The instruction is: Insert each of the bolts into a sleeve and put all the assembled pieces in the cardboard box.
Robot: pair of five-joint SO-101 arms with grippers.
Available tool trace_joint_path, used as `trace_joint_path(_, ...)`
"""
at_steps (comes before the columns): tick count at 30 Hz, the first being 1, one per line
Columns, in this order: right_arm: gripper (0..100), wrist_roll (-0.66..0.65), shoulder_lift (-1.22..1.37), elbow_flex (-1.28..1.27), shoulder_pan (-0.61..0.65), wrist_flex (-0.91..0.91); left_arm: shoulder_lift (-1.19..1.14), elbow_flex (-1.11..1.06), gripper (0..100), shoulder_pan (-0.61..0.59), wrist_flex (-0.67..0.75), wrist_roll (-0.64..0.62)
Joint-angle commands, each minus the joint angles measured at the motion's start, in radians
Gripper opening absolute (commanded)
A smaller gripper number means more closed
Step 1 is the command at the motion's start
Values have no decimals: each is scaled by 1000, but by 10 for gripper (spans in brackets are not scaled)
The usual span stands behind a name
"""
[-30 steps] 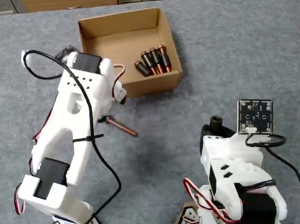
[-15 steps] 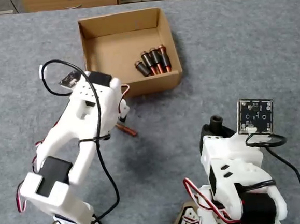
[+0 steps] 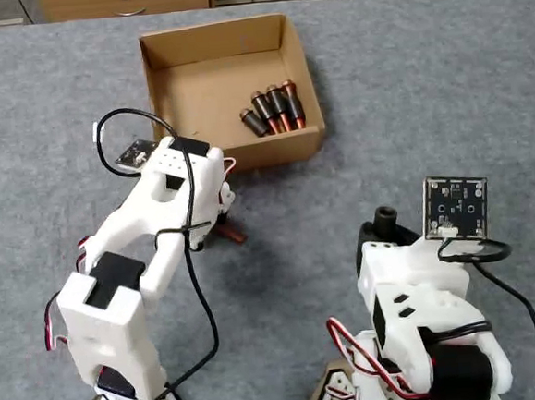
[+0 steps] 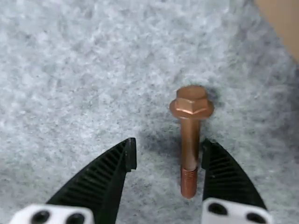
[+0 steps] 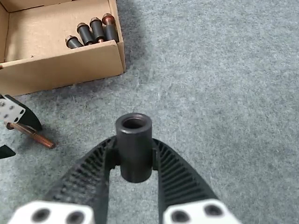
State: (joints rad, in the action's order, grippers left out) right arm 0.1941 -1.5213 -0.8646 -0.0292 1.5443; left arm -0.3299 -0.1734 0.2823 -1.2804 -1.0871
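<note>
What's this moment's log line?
left gripper: open around copper flanged bolt | right gripper: shut on black cylindrical sleeve | cardboard box: four assembled pieces

From above, the left arm point(image 3: 150, 232) covers the bolt point(image 3: 236, 235) except for one end, and it also covers the jaws on either side of the bolt. In the left wrist view the cardboard box point(image 4: 282, 21) is only a corner cut off by the edge, out beyond the left gripper point(image 4: 169, 145). In the right wrist view the lower part of the sleeve point(image 5: 134, 133) is buried between the jaws of the right gripper point(image 5: 134, 145), and off to the left the bolt lies between the fingers of the other gripper.
</note>
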Motion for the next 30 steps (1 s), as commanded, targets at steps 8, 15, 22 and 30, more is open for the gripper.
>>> trace_joint_path(8, 1, 9, -5, -1, 15, -26, -156, 94, 28, -3, 64, -23)
trace_joint_path(15, 1, 9, -5, -1, 15, -26, -211, 114, 19, -9, 61, -23)
trace_joint_path(22, 1, 8, -5, 2, 15, -26, -160, 146, 19, -29, -21, -21)
trace_joint_path(30, 1, 8, -5, 5, 15, -26, 90, 374, 19, -57, -262, 28)
